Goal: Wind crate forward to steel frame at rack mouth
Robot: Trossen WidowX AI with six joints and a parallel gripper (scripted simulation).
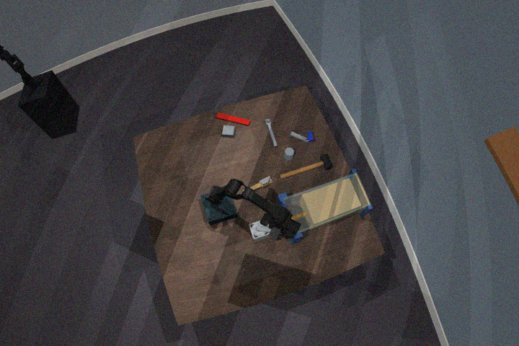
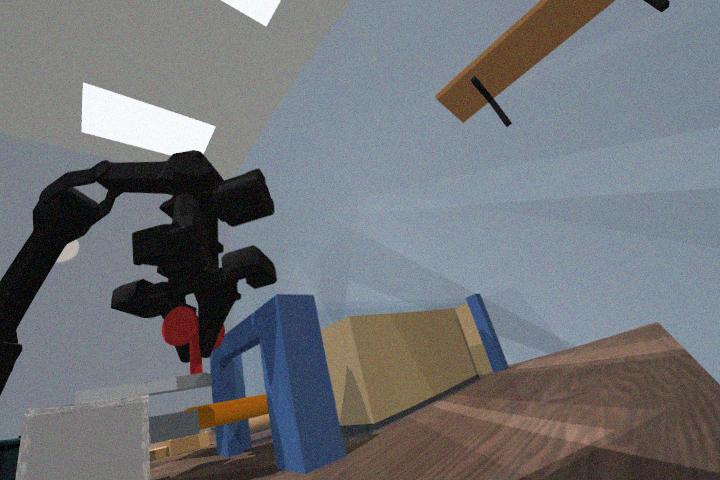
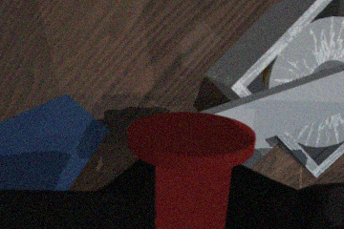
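My gripper (image 2: 195, 346) (image 3: 180, 157) is shut on the stem of the winch handle's red knob (image 2: 178, 326) (image 3: 191, 138). The handle's grey crank arm (image 3: 270, 112) (image 2: 194, 380) reaches from the knob across the top of the hand winch (image 1: 259, 230) (image 2: 86, 435) (image 3: 299, 159). Its square key is hidden. An orange strap (image 1: 300, 216) (image 2: 233, 410) runs through the blue steel frame (image 1: 282, 199) (image 2: 298, 384) (image 3: 32, 143) to the tan crate (image 1: 334, 197) (image 2: 417, 367). The crate looks flat inside the clear cubby. A gap shows between its front and the frame.
The knob is beside the blue frame. A mallet (image 1: 303, 169) and a brush (image 1: 263, 182) lie beside the cubby and arm. Farther back are a wrench (image 1: 271, 132), a grey can (image 1: 289, 153), a blue-ended tool (image 1: 300, 136), a red bar (image 1: 233, 119) and a grey block (image 1: 228, 130).
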